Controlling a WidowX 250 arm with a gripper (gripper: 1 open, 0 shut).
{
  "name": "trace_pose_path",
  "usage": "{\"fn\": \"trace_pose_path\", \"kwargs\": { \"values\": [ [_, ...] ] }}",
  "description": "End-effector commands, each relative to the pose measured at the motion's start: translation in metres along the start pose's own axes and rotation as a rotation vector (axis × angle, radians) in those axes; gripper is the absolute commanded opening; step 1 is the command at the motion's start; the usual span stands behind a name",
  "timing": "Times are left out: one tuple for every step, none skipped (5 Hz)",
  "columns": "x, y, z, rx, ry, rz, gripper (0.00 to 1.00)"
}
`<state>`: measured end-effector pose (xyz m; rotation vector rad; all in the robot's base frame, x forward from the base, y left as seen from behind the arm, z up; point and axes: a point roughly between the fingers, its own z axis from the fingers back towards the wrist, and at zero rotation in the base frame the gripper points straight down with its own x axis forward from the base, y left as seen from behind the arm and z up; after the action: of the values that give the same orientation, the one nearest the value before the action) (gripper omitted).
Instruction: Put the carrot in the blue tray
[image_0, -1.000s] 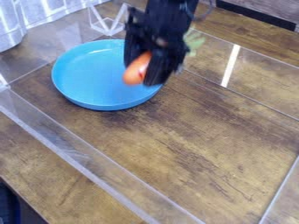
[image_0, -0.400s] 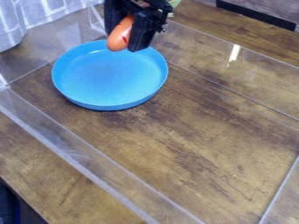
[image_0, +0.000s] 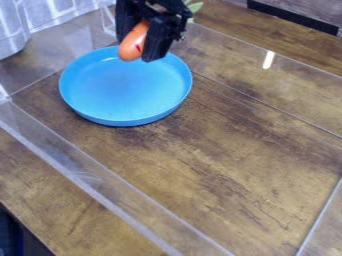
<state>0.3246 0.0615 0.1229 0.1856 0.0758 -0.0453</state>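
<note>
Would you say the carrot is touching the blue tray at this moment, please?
Apart. The camera view shows the carrot held up in the shut pincer, above the blue tray near its far rim.

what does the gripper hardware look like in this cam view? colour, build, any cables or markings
The gripper is all black: a blocky, boxy body with dark finger parts pointing down, matte rather than shiny. Only its lower part shows; the top edge of the frame cuts off the rest of the arm. No cables, labels or markings can be made out at this resolution, and the picture is too soft to tell the finger pads' shape.
</note>
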Motion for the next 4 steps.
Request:
{"fn": "trace_pose_path", "kwargs": {
  "values": [
    [-0.001, 0.014, 0.001, 0.012, -0.013, 0.035, 0.00],
    [0.001, 0.017, -0.007, 0.016, 0.009, 0.042, 0.00],
    [0.002, 0.020, -0.015, 0.019, 0.031, 0.053, 0.00],
    [0.004, 0.024, -0.023, 0.019, 0.045, 0.061, 1.00]
  ]
}}
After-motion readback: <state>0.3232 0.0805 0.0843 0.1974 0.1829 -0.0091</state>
